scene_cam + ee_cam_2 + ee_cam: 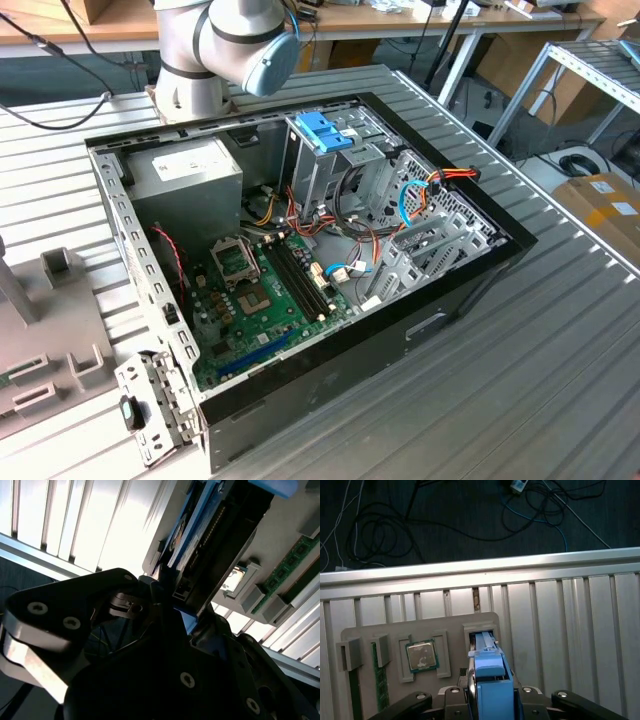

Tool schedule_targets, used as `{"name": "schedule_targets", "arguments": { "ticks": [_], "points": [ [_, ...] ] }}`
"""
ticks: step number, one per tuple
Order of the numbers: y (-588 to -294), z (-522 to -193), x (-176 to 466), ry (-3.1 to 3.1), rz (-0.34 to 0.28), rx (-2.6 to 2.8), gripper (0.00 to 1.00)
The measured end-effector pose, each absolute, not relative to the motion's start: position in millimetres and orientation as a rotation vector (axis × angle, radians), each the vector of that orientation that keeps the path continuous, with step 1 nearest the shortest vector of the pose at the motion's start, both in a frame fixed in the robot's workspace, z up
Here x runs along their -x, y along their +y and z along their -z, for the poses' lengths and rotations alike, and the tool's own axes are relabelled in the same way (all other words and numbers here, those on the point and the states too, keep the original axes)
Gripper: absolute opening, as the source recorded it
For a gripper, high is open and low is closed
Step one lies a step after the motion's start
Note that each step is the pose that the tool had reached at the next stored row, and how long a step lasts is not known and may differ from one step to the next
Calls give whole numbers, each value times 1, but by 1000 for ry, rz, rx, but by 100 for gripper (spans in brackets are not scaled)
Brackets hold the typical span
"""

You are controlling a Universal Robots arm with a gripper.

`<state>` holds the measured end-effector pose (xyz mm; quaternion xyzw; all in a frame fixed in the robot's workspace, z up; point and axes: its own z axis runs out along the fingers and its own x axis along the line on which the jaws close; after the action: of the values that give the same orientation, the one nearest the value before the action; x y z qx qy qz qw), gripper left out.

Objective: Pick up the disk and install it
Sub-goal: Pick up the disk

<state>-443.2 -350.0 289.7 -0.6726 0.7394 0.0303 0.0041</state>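
Observation:
The disk (491, 672) stands on edge in a slot of a grey parts tray (455, 625), its blue carrier frame facing the first wrist camera. My gripper (492, 702) straddles its near end, with one black finger on each flat side. In the second wrist view the disk (200, 545) runs away from the gripper (181, 611), whose fingers (145, 592) press against it. The disk's far end still sits in the tray slot. In the exterior view the arm (230, 40) leaves the picture at the top, and the open computer case (470, 275) lies on the table.
A processor chip (422, 656) and a green memory stick (381, 680) also sit on the tray. In the case are a metal drive cage with a blue clip (322, 130), a grey power-supply box (185, 170), a motherboard (260, 290) and loose cables. The slatted table's edge (480, 567) lies just past the tray.

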Motion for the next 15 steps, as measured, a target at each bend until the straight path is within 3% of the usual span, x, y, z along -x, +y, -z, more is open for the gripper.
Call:
{"name": "schedule_targets", "arguments": {
  "ticks": [15],
  "points": [
    [-350,-295,443,2317,-95,2107,38]
  ]
}}
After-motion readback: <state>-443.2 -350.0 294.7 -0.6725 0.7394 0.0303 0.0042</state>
